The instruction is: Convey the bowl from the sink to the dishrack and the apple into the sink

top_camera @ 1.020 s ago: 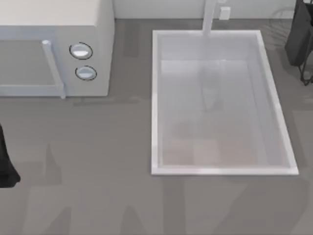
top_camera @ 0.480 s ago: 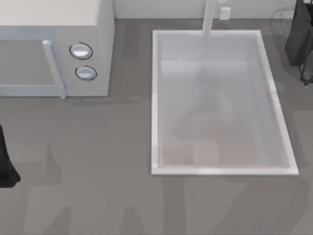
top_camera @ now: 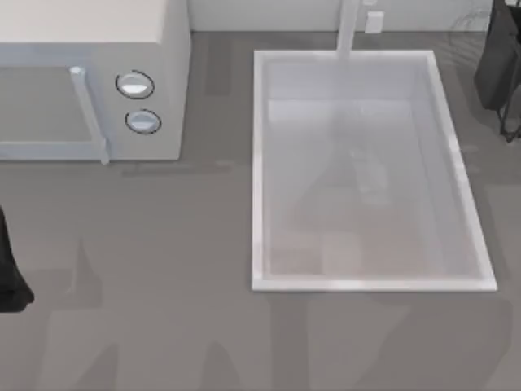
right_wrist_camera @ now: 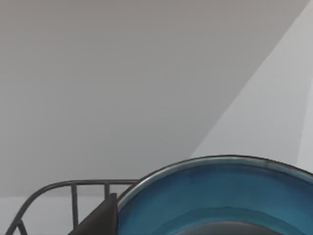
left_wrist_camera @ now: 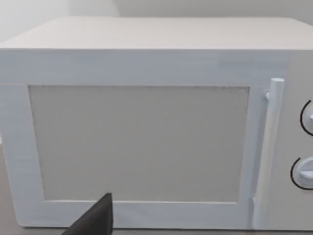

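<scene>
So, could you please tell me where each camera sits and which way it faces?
Top view: overhead, looking down on the sink and microwave; dark arm part at the left edge, dishrack at the right edge.
Left wrist view: faces the microwave door; one dark finger tip shows.
Right wrist view: faces the bowl beside the dishrack.
Shared: the microwave and the dishrack.

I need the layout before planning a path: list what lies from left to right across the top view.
left arm → microwave → its two knobs → sink → dishrack

No legible text or labels.
</scene>
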Controlling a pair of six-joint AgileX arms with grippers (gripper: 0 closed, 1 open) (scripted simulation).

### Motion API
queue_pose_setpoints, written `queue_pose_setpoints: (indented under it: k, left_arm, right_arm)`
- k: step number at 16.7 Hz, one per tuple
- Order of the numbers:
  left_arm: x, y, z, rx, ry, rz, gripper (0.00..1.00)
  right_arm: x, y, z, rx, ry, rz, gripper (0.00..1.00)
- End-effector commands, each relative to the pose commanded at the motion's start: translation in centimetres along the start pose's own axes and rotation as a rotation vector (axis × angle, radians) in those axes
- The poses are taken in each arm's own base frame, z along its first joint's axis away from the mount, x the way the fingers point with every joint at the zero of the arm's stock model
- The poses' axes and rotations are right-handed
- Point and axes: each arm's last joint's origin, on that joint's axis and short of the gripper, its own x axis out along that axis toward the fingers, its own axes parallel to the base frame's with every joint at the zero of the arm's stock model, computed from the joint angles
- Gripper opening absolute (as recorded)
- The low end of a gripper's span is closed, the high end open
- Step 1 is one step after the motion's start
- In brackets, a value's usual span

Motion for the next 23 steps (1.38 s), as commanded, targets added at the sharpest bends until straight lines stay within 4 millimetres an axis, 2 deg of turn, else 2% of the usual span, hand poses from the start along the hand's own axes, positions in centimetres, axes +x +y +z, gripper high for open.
queue_pose_setpoints:
  k: [2, 5, 8, 11, 14, 17, 20, 23]
  left_arm:
    - [0.0, 0.0, 0.0, 0.000, 0.000, 0.000, 1.00]
    - [0.0, 0.0, 0.0, 0.000, 0.000, 0.000, 1.00]
    - [0.0, 0.0, 0.0, 0.000, 0.000, 0.000, 1.00]
    - [0.0, 0.0, 0.0, 0.000, 0.000, 0.000, 1.00]
    - [0.0, 0.0, 0.0, 0.000, 0.000, 0.000, 1.00]
    - [0.0, 0.0, 0.0, 0.000, 0.000, 0.000, 1.00]
    - [0.0, 0.0, 0.0, 0.000, 0.000, 0.000, 1.00]
    - [0.0, 0.0, 0.0, 0.000, 0.000, 0.000, 1.00]
  right_arm:
    - [-0.9, 0.6, 0.6, 0.004, 0.008, 0.000, 1.00]
    - [-3.6, 1.8, 2.1, 0.016, 0.026, -0.011, 1.00]
    - [-7.9, 3.6, 3.7, 0.025, 0.043, -0.029, 1.00]
    - [-13.2, 5.7, 3.9, 0.028, 0.064, -0.043, 1.00]
    - [-18.5, 7.5, 2.7, 0.025, 0.073, -0.047, 1.00]
    - [-22.9, 8.8, 0.4, 0.015, 0.057, -0.039, 1.00]
    - [-25.6, 9.6, -2.3, 0.006, 0.029, -0.023, 1.00]
    - [-26.9, 10.0, -4.6, 0.000, 0.005, -0.002, 1.00]
